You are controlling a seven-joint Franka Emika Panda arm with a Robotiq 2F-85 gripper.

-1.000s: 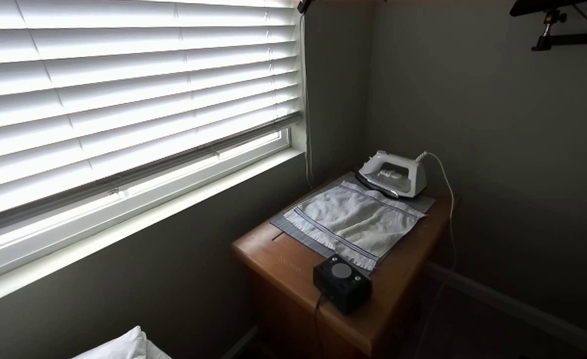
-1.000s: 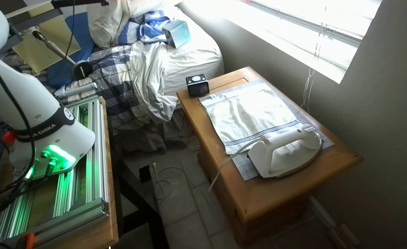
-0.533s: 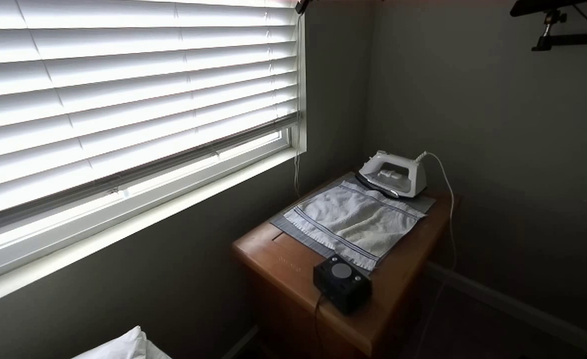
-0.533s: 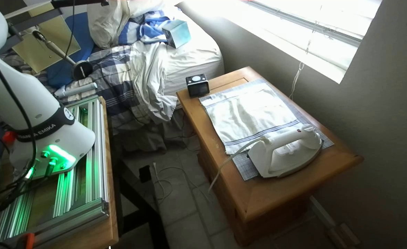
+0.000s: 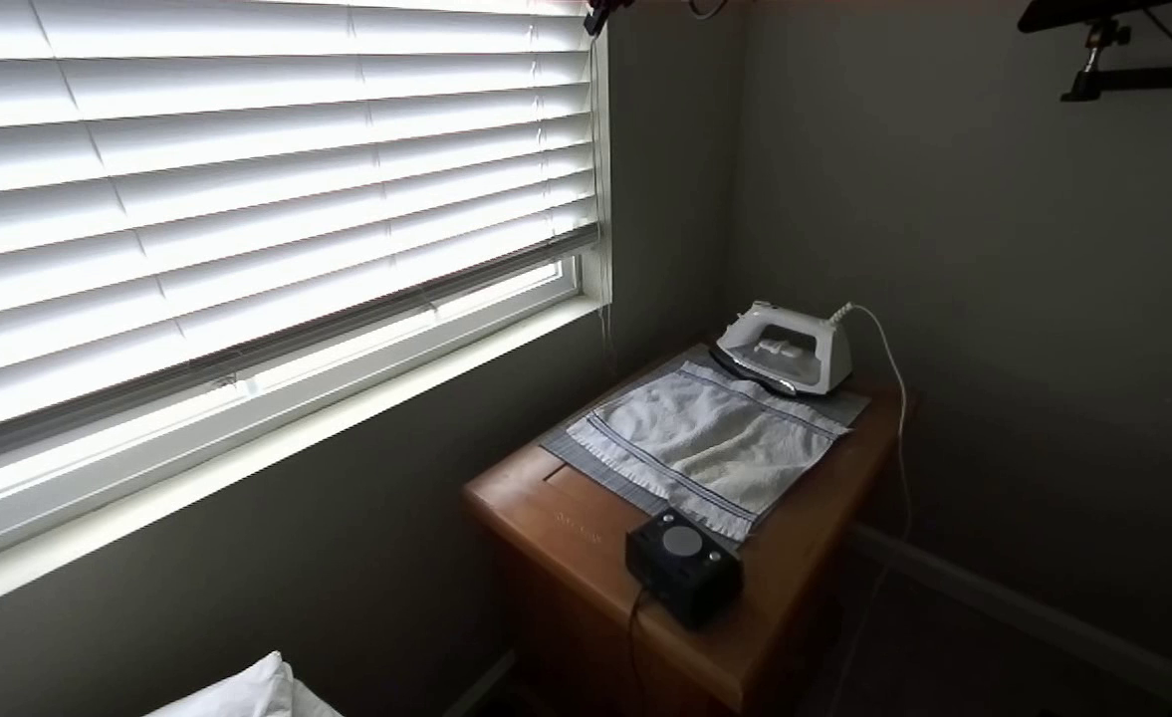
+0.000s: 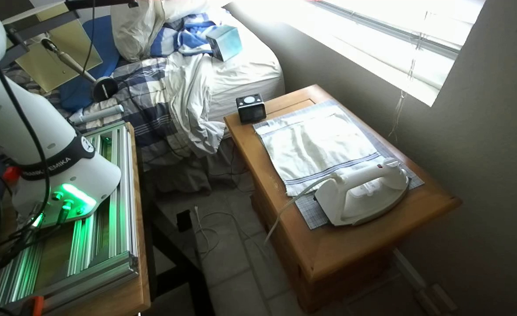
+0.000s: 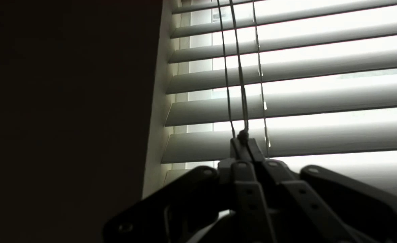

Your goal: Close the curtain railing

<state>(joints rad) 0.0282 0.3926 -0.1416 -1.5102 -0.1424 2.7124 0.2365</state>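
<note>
The white slatted blind hangs over the window, its dark bottom rail above the sill with a gap below. It also shows in the wrist view, and its lower part shows in an exterior view. Thin pull cords run down the blind's side to my gripper. The fingertips are shut on the cords, with a dark knot at the tips. In an exterior view only a dark bit of the gripper shows at the top edge. The cords' lower ends hang near the table.
A wooden table below the window holds a white iron, a towel and a black clock. The dark wall borders the window. A bed stands behind the table.
The hanging cord ends have swung away from the wall corner, then back toward it. The gripper shows slightly lower at the top edge, and the arm has shifted slightly. The blind's height looks unchanged.
</note>
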